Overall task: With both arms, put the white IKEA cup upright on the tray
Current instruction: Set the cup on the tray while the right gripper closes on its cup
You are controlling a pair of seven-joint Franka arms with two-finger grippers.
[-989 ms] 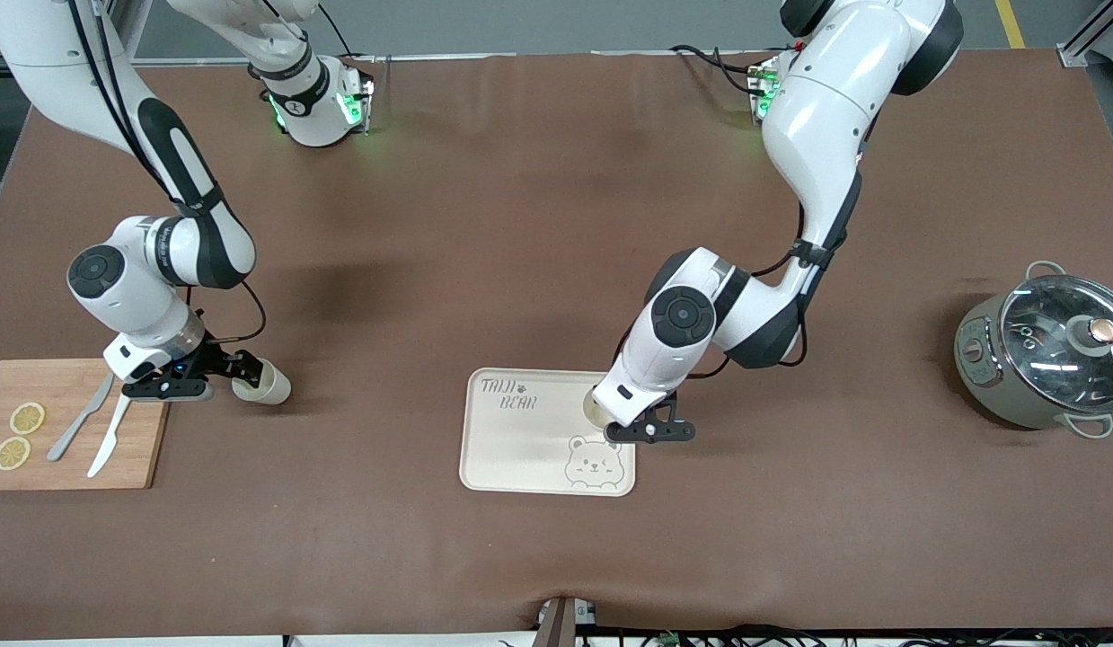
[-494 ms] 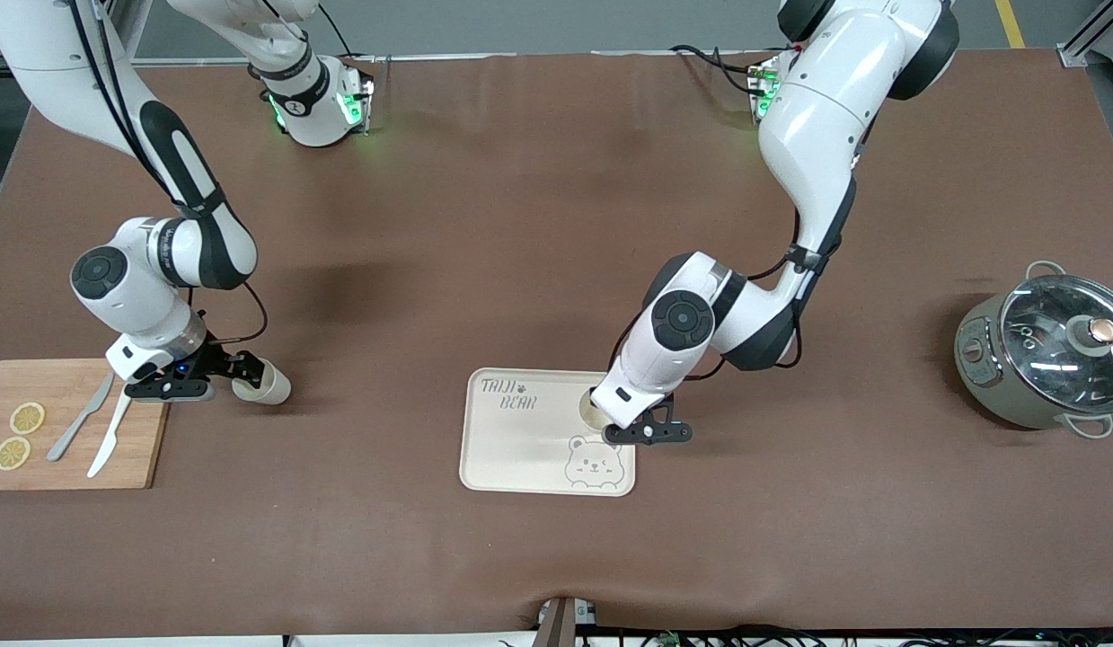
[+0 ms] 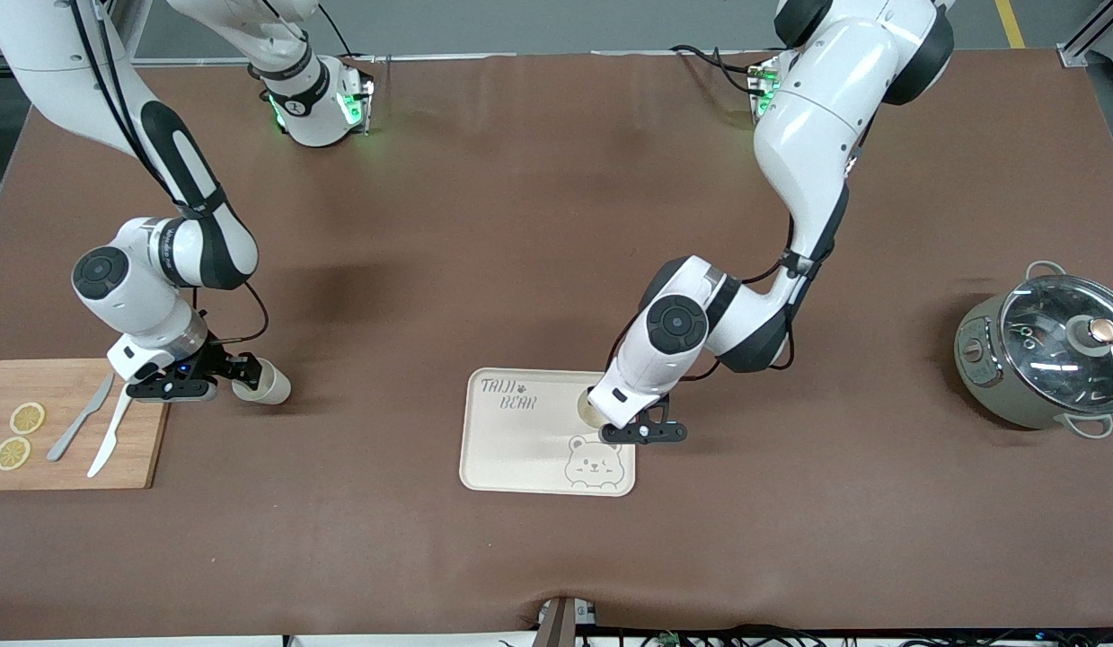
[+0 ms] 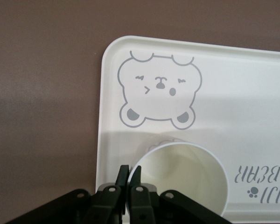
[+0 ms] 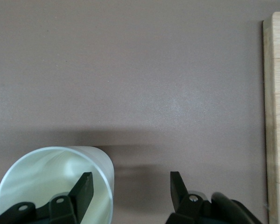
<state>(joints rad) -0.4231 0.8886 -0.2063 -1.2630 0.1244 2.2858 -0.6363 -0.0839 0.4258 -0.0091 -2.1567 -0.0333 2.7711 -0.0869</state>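
Brown matting is covering the whole table [image 3: 538, 234], and the cream tray [image 3: 520, 449] is lying near its middle. Toward the left arm's end a grey pot [image 3: 1041, 359] is standing; toward the right arm's end, a wooden board [image 3: 71, 422].

The left gripper [image 4: 129, 179] is pinching the rim of one white cup [image 4: 186, 177], which is being lowered upright onto the tray. The right gripper [image 5: 130, 189] is hanging with spread fingers around the rim of a second cup [image 5: 51, 182] beside the board, one finger inside.

If the left gripper is pulling away sideways while clenched, the cup is likely tipping.
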